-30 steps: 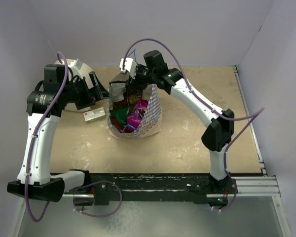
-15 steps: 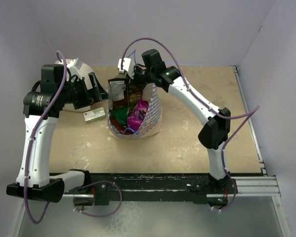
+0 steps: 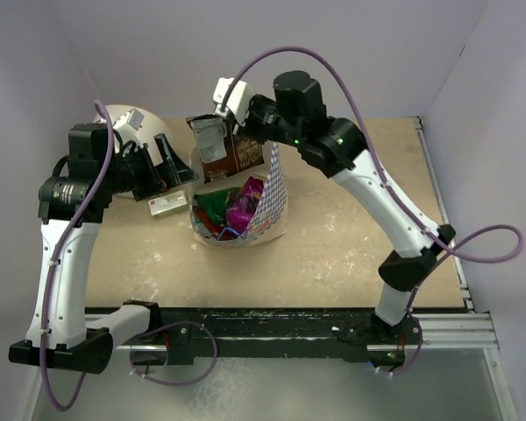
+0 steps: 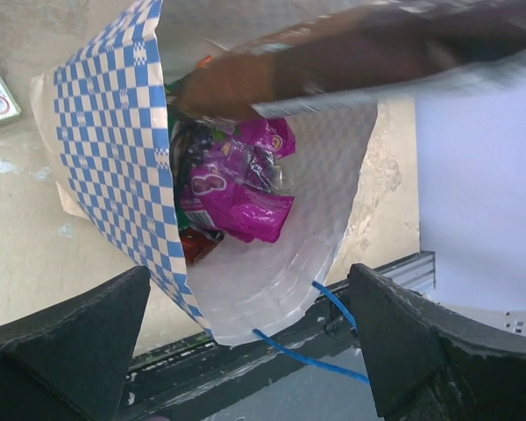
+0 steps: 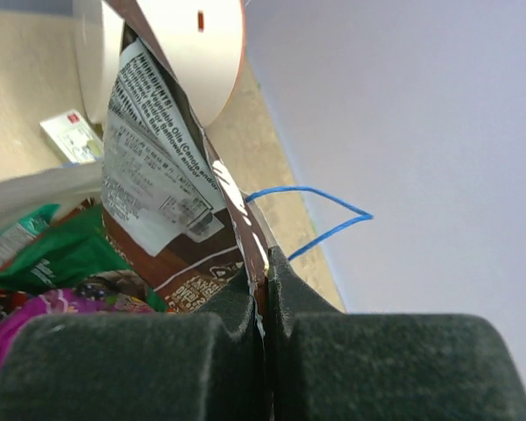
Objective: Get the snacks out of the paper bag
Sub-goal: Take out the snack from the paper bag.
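Note:
The paper bag stands open at the table's middle, its blue-patterned wall and white inside facing my left wrist camera. Inside it lie a magenta packet and a green packet. My right gripper is shut on the edge of a dark brown packet, which hangs above the bag's back rim. It shows blurred in the left wrist view as the brown packet. My left gripper stands open just left of the bag, holding nothing.
A big white cylinder stands at the back left behind my left gripper. A small flat whitish box lies left of the bag. Thin blue cord handles stick out from the bag's rim.
My right gripper shut on the dark brown packet and lifted it up out of the bag toward the back. The left arm barely moved.

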Available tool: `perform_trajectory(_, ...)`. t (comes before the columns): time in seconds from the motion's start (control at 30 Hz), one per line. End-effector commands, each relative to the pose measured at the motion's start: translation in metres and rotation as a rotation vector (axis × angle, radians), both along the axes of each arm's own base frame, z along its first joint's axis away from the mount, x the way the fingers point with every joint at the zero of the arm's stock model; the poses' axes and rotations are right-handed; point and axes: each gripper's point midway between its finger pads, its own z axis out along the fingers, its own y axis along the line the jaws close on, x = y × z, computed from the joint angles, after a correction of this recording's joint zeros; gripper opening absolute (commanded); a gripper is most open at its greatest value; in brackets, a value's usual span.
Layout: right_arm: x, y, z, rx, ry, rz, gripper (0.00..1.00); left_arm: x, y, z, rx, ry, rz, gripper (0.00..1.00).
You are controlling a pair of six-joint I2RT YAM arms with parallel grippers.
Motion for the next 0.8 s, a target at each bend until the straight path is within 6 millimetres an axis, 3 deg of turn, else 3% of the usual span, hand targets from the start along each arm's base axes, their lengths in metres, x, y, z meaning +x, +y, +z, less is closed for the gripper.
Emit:
perform_trajectory(0.0, -0.04, -0.053, 0.1, 0.18, -0.129, -0.145, 0.0, -0.007, -0.007, 0.012, -0.08, -0.042, 0.005, 0.97)
perform_trajectory(0.2, -0.094, -0.13, 0.164, 0.406, -0.168, -0.242, 0.0, -0.009, -0.011, 0.014, -0.129, -0.047, 0.013, 0.97)
perform_trajectory(0.27, -0.107, -0.154, 0.166, 0.43, -0.176, -0.28, 0.0, -0.009, -0.012, 0.012, -0.135, -0.049, 0.012, 0.97)
perform_trajectory(0.37, -0.124, -0.182, 0.148, 0.403, -0.143, -0.325, 0.0, -0.007, -0.011, 0.007, -0.128, -0.042, 0.018, 0.97)
perform_trajectory(0.5, -0.151, -0.203, 0.105, 0.369, -0.035, -0.32, 0.0, -0.005, -0.011, 0.004, -0.131, -0.034, 0.025, 0.97)
perform_trajectory(0.77, -0.185, -0.206, -0.022, 0.256, 0.214, -0.271, 0.0, -0.003, -0.015, -0.003, -0.161, -0.003, 0.028, 0.96)
